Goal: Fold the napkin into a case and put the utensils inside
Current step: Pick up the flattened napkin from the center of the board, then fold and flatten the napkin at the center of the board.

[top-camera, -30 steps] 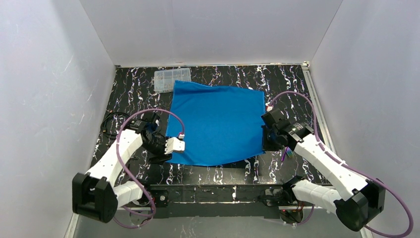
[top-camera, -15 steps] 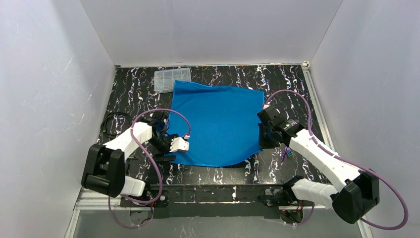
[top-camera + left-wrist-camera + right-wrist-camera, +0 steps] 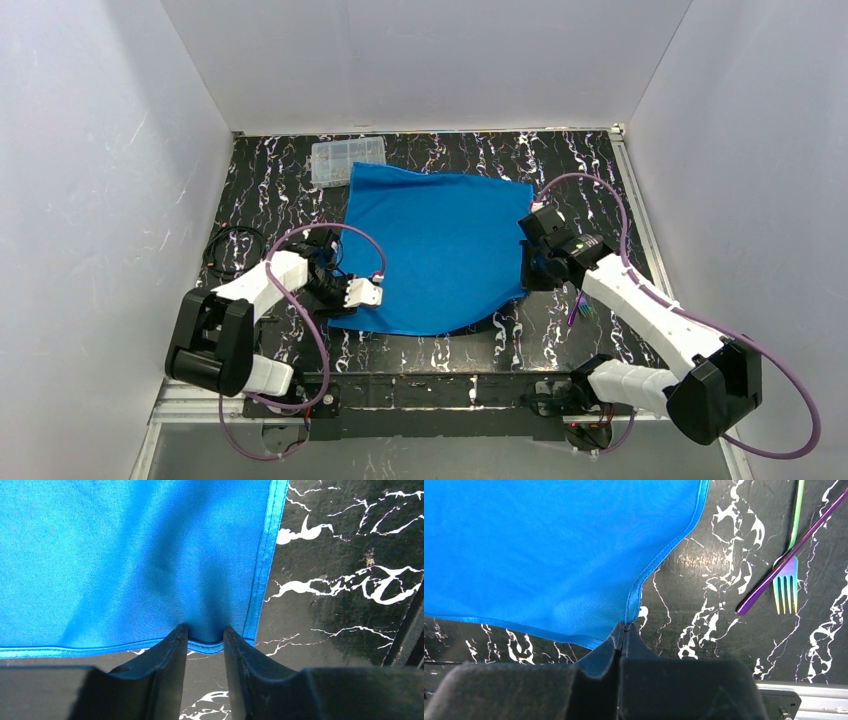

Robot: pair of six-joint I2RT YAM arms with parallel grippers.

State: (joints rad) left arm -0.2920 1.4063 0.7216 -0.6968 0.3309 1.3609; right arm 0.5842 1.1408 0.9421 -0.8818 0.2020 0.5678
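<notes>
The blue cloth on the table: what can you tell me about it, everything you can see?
The napkin is a bright blue, slightly shiny square of thin cloth with a stitched hem, spread unfolded on the black marbled table. Towards its near right corner it lifts off the surface. The right gripper is shut on that corner. The left gripper straddles the near left corner with its fingers apart, and the cloth puckers between them.

clear box [image 3: 347,160] by far-left corner of napkin [image 3: 440,250], utensils [image 3: 787,570] near its right edge
</notes>
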